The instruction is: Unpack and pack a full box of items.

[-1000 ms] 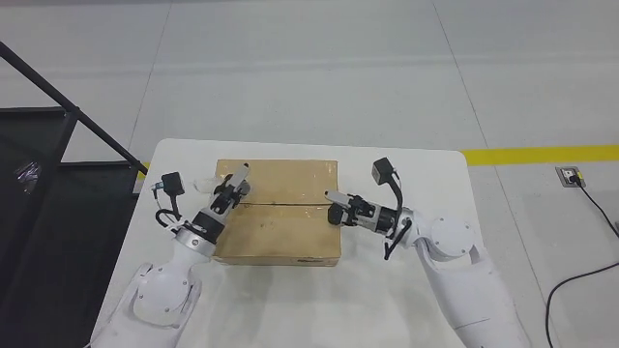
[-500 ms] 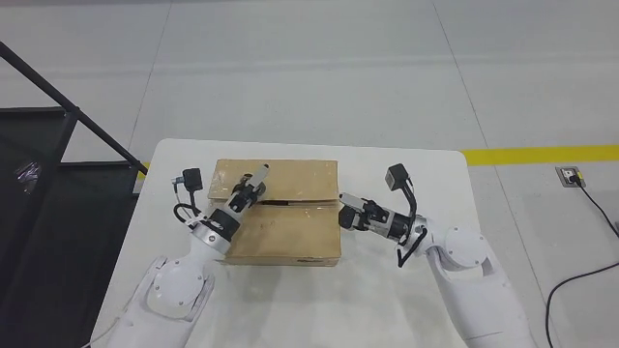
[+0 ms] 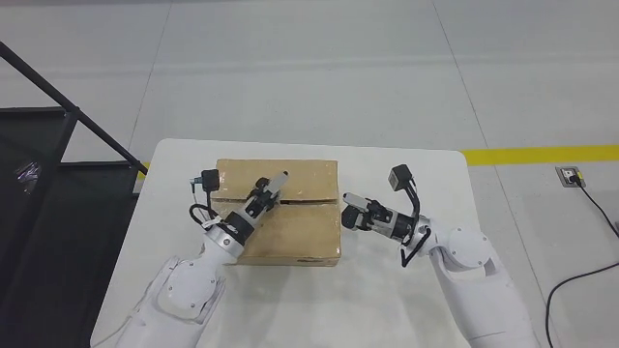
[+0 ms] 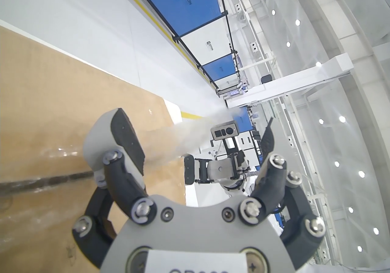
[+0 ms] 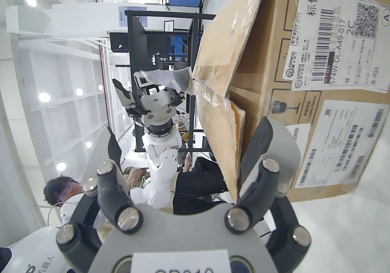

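Box (image 3: pixel 309 232): probably heavy; flaps (image 5: pixel 222 24) stiff but creasable. Grip a flap's free edge. Left pincer (image 4: pixel 195 125) and right pincer (image 5: pixel 189 134) stand wide open.

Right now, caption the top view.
Left claw over the top of the brown cardboard box, right claw at its side, on a white table.

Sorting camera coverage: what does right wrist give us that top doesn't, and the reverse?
Right wrist adds: printed labels on the box side wall. Top adds: the whole box top with its seam end to end, and the table around it. Both: the box, the left gripper open over its top, and the right gripper open at its edge.
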